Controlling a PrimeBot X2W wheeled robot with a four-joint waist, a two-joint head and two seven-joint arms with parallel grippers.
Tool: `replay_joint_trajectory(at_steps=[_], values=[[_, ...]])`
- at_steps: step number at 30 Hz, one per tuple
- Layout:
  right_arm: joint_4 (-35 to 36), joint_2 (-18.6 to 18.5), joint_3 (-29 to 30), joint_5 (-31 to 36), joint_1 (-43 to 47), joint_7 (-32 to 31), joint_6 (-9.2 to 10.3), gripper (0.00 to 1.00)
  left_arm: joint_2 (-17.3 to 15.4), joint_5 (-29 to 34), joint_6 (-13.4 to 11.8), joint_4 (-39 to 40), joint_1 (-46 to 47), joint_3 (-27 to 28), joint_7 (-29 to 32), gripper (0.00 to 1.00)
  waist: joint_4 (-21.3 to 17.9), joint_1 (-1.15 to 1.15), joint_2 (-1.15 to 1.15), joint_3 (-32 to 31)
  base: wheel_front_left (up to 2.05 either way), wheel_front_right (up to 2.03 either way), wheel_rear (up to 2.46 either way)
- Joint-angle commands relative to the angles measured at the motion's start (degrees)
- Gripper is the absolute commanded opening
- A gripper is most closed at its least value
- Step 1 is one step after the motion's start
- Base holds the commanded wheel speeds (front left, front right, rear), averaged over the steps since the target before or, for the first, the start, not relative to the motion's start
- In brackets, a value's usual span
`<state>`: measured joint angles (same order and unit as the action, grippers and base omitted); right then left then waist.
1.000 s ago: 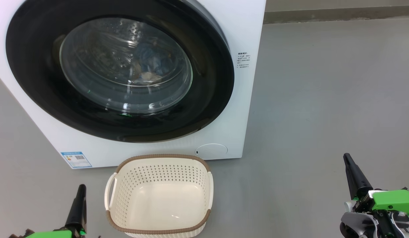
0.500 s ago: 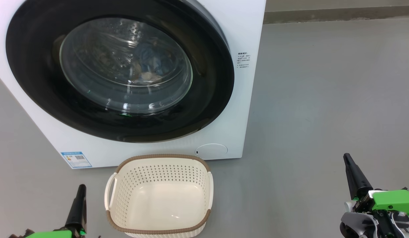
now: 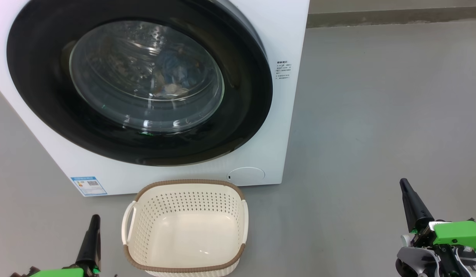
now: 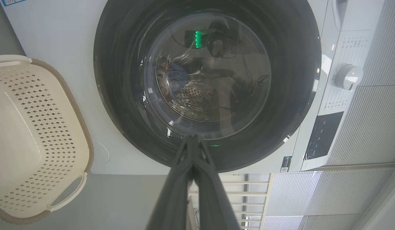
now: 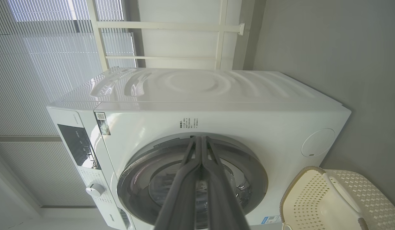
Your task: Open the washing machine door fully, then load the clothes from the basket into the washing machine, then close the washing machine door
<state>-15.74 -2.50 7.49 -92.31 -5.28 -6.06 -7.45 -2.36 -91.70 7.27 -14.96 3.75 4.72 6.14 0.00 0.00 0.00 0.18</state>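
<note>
The washing machine door (image 3: 139, 82) is seen shut flush against the white washing machine (image 3: 289, 127), and the clothes (image 3: 172, 73) are made out through its glass as a blue and cream bundle lying in the drum. The basket (image 3: 189, 181) is found empty on the floor (image 3: 376, 115) just in front of the machine. The left jaws are clenched on nothing at the lower left of the head view, and the right jaws likewise at the lower right, both well apart from door and basket. All three steps are judged done; no further move appears called for, beyond a check that the latch has caught
</note>
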Motion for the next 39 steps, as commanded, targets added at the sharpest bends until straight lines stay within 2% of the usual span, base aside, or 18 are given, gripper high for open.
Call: replay_joint_trajectory(at_steps=[1, 39], values=[[1.7, -0.5, -1.0, 0.1, -0.9, -0.4, -0.03, 0.0, -0.5, -0.4, 0.2, 0.9, 2.4, 1.9, 0.4, 0.0, 0.0, 0.0, 0.0, 0.0, 0.0, 0.0, 0.0], [1.7, -0.4, -1.0, 0.1, -0.9, -0.4, -0.03, 0.0, -0.5, -0.4, 0.2, 0.9, 2.4, 1.8, 0.4, 0.0, 0.0, 0.0, 0.0, 0.0, 0.0, 0.0, 0.0]])
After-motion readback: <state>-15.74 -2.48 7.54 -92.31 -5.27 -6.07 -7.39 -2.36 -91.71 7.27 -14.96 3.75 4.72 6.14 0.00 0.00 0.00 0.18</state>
